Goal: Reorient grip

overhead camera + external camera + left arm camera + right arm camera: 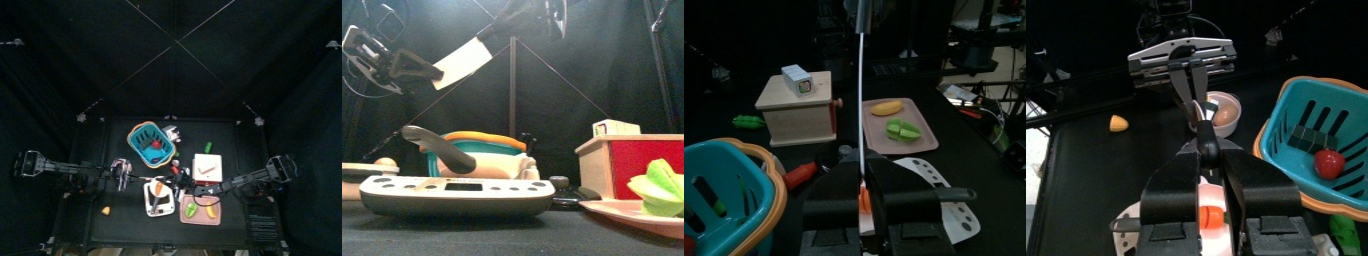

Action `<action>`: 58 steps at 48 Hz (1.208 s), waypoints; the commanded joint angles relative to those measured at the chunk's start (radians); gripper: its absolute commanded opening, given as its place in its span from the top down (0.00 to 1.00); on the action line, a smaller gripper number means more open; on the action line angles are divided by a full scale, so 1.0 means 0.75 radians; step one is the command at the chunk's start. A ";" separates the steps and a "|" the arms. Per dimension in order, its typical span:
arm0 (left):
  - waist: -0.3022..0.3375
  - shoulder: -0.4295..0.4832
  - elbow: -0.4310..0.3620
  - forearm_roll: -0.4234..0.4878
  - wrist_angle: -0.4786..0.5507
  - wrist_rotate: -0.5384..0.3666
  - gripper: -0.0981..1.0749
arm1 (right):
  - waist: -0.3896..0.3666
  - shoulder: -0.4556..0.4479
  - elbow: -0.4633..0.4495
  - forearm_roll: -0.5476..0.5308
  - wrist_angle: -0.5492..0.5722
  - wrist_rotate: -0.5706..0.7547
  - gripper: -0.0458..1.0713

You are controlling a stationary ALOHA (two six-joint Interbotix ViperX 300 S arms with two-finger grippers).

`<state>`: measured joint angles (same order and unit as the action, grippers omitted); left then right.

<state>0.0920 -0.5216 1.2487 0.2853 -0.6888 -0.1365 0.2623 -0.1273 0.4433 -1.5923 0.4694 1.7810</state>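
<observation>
Top view: both arms meet just in front of the teal basket (150, 140), above the grey keypad device (158, 203).
Task thing: a knife with a pale blade and black handle, off the table and in front of the basket, sitting between the two grippers where they meet.
Left gripper (866, 175): jaws drawn narrow, with the knife's blade showing between them; it comes in from the basket's left.
Right gripper (1211, 165): jaws narrow and closed on the knife's black handle; it faces the left gripper head-on and is rolled onto its side.
Wooden box (206, 165): on the table just right of the basket.
Pink tray (214, 214): in front of the box, further from the basket, holding green and yellow pieces.
Yellow piece (104, 210): alone on the table, front-left of the basket.
</observation>
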 commanded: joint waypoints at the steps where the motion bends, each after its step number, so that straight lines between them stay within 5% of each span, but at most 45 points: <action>1: 0.004 -0.004 -0.020 -0.006 -0.018 -0.004 0.61 | -0.002 -0.020 -0.010 0.035 -0.004 0.004 0.62; 12: 0.004 -0.004 -0.020 -0.008 -0.018 -0.006 0.61 | -0.012 -0.018 -0.014 0.307 -0.006 -0.018 0.61; 41: 0.002 -0.006 -0.020 -0.035 -0.018 -0.012 0.61 | -0.041 0.041 0.061 0.444 -0.053 -0.020 0.62; 58: -0.006 -0.004 0.018 -0.074 -0.076 -0.006 0.61 | -0.065 0.074 0.092 0.372 -0.031 -0.135 0.62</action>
<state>0.0905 -0.5216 1.2732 0.2224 -0.7179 -0.1411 0.2255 -0.0629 0.5246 -1.3085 0.4418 1.6812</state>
